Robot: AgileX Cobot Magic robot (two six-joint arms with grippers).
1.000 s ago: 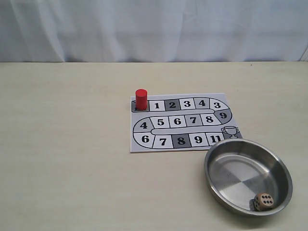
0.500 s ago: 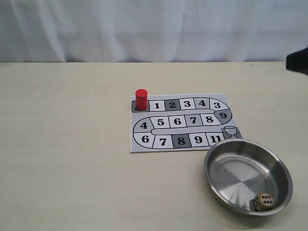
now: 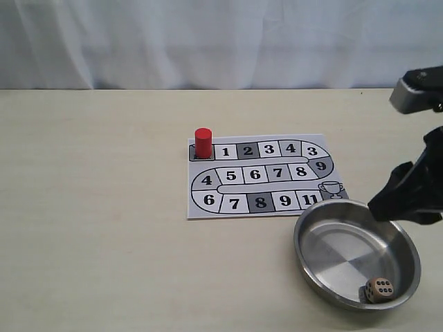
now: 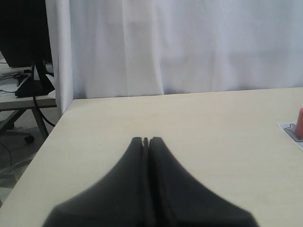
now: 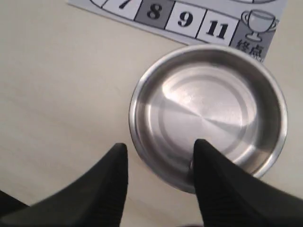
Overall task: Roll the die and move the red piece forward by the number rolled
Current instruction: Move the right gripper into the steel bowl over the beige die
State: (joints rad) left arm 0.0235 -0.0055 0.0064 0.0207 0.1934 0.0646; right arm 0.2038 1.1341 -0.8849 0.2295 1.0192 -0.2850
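The red piece (image 3: 203,142) stands upright on the start square at the far left corner of the paper board (image 3: 263,176); its edge also shows as the red piece (image 4: 300,118) in the left wrist view. Inside the steel bowl (image 3: 311,266) the die (image 3: 379,290) rests against the near rim, a six-pip face toward the camera. My right gripper (image 5: 161,146) hangs open and empty above the bowl's rim (image 5: 134,113); the die does not show in that view. My left gripper (image 4: 146,139) is shut on nothing above bare table, away from the board.
The right arm (image 3: 415,187) reaches in from the right edge over the bowl's far right side. The numbered board (image 5: 184,19) lies just beyond the bowl. A white curtain (image 3: 221,41) closes the back, and the table's left edge (image 4: 42,142) drops off beside the left gripper.
The right arm has come in from the right edge and moved down over the bowl's far right rim. The die and the red piece have not moved.
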